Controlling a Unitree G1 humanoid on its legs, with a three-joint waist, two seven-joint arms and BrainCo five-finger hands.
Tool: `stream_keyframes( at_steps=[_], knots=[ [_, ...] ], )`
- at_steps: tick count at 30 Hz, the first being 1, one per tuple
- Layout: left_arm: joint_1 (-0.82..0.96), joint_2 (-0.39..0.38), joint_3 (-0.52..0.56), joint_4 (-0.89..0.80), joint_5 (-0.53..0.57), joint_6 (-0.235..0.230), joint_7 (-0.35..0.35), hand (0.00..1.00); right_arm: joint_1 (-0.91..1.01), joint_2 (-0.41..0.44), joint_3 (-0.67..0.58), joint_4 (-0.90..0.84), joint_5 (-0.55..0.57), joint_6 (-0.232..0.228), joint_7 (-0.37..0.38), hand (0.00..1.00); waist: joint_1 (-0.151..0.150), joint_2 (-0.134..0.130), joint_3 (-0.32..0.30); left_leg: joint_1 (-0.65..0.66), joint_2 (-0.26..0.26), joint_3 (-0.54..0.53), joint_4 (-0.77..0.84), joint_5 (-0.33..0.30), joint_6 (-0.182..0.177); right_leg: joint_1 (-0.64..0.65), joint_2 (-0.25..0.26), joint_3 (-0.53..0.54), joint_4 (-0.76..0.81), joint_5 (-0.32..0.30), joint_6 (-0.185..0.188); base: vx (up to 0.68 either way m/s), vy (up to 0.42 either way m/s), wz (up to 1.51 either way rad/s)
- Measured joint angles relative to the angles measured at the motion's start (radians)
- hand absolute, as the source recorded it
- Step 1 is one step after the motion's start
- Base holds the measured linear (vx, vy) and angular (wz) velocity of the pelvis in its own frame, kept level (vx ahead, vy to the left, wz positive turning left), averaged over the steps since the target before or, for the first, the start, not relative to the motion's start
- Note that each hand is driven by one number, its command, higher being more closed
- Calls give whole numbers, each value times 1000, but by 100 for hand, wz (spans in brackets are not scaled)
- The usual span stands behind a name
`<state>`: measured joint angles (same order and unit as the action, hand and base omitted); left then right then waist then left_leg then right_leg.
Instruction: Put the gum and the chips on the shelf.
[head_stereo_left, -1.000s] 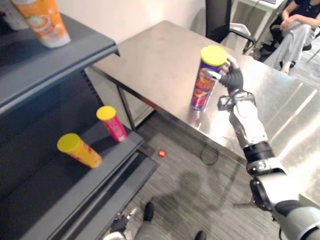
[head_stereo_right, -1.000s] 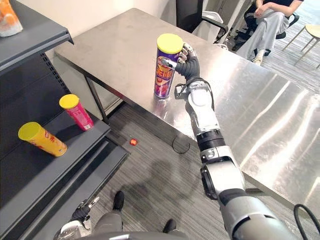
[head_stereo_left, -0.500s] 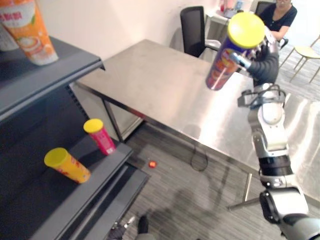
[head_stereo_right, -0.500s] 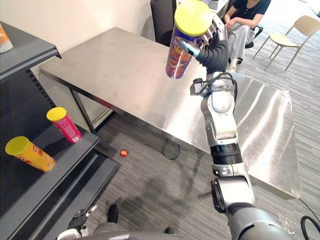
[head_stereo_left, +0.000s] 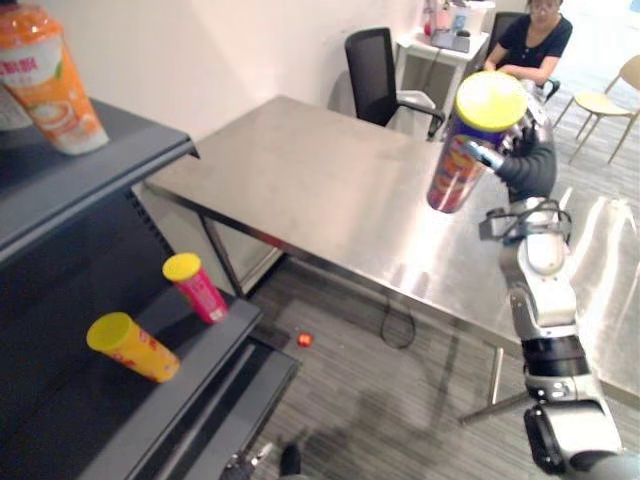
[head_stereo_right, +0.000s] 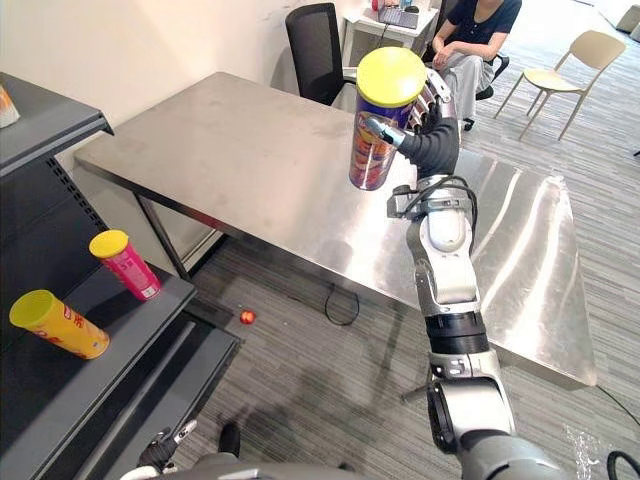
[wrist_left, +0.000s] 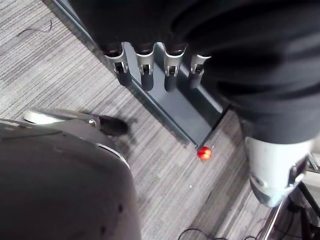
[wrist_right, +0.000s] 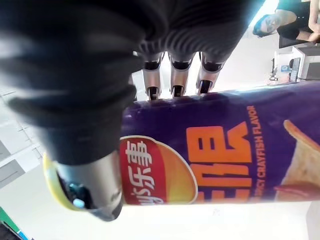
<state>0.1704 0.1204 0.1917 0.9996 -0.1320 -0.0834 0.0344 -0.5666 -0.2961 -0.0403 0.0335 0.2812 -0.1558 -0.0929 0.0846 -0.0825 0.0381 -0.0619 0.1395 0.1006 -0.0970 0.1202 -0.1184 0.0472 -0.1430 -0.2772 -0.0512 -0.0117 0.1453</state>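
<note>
Gripping a tall purple chips can (head_stereo_right: 378, 140) with a yellow lid, the right hand (head_stereo_right: 437, 145) has fingers and thumb curled round it, holding it slightly tilted in the air above the steel table (head_stereo_right: 250, 160). Far left, a dark grey shelf (head_stereo_left: 190, 350) carries an upright pink tube (head_stereo_left: 197, 288) and an upright orange tube (head_stereo_left: 132, 346), both yellow-capped. The left hand (wrist_left: 150, 60) hangs with fingers relaxed over grey carpet (wrist_left: 165, 165).

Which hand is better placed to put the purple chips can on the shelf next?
Right. The right hand grips the purple chips can, held above the table. The left hand hangs open low by the floor, holding nothing.
</note>
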Motion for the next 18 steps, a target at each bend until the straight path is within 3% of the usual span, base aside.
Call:
stream_keyframes(
  at_steps=[11,18],
  knots=[
    [22,-3,-2,0,28,1,2,0,153,13,11,-110,132,0,73,100,-3,17,-15,14,7,26,-6,-5,-4,-5,1,25,1,0,1,-12,-3,-7],
    [25,-1,-9,21,29,6,1,0,221,39,11,-123,159,0,87,100,-21,17,-27,15,11,29,-4,-6,-5,-6,2,32,0,1,1,2,-1,-2]
  ],
)
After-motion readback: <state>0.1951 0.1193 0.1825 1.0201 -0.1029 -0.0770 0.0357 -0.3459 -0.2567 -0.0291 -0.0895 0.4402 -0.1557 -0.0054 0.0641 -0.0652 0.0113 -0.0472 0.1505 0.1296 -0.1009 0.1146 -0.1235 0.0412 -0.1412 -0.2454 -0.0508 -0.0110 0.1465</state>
